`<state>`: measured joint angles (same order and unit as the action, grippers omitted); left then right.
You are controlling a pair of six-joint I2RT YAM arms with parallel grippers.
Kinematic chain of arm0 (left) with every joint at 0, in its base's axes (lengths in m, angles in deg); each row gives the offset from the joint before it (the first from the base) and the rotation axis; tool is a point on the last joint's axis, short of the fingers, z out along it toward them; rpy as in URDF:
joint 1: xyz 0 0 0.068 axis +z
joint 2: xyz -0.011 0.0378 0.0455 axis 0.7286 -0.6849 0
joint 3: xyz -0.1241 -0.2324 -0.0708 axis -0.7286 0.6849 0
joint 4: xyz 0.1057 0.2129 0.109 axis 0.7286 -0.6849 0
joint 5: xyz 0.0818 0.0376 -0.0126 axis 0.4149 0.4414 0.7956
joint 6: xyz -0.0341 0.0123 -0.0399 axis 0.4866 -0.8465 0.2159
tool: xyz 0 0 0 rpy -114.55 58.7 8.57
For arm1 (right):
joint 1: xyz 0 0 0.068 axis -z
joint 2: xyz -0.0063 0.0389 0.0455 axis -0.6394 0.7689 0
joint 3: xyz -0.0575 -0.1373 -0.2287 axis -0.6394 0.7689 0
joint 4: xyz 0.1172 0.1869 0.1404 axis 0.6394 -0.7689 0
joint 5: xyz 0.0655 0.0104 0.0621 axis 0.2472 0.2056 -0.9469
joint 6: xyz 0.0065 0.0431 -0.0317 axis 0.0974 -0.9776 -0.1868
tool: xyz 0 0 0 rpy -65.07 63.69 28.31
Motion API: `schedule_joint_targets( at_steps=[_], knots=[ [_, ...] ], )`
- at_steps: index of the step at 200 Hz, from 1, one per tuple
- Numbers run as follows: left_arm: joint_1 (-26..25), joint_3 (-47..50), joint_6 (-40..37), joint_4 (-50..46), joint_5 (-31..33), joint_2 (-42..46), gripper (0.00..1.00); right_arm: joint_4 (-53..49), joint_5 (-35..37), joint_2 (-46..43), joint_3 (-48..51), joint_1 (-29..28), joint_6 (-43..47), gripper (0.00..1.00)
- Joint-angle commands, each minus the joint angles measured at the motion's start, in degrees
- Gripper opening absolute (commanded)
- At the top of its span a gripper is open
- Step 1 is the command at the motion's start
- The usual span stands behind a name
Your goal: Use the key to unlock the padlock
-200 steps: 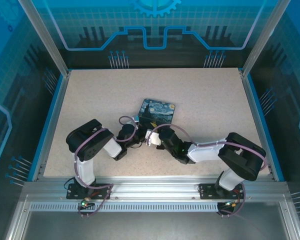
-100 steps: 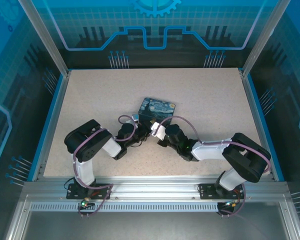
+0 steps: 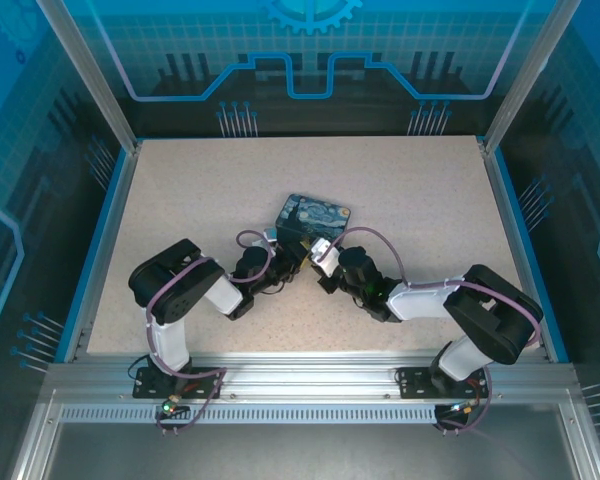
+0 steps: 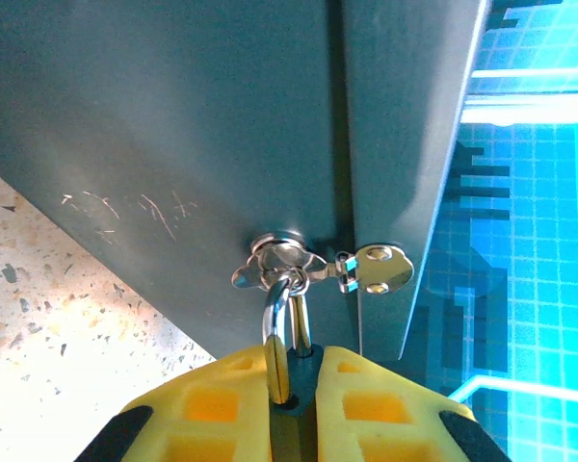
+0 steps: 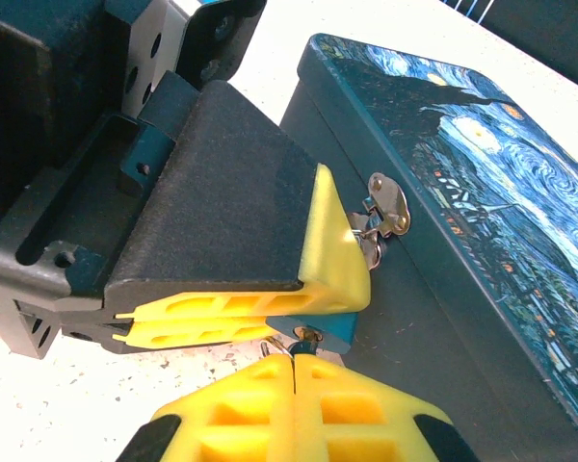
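Just short of the tin's (image 5: 414,318) front wall, our right gripper (image 5: 294,362) has its jaws pressed together, tips just beside the padlock (image 5: 333,333). The padlock's long axis runs straight at that wall, shackle end first. We see a dark bluish body and a thin silvery shackle threaded through the tin's latch (image 4: 287,252). Our left gripper (image 4: 291,366) clamps the padlock.
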<state>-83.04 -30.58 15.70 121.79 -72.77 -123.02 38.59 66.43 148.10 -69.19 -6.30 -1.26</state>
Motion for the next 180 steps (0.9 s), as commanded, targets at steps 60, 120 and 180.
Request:
schedule_joint_targets(
  at_steps=[60,120,180],
  knots=[
    [-0.99,-0.54,-0.14,0.77,-1.46,-0.68,0.0,0.29,3.66,0.11,0.32,1.12,-4.46,0.0],
    [-1.08,0.3,-0.62,1.51,-0.68,-3.43,0.06,-0.15,4.99,3.22,0.85,-0.41,-9.14,0.0],
    [-1.0,1.92,-3.38,-1.11,0.42,-1.41,0.28,0.14,4.32,5.22,0.69,-0.61,-13.35,0.0]
  ],
)
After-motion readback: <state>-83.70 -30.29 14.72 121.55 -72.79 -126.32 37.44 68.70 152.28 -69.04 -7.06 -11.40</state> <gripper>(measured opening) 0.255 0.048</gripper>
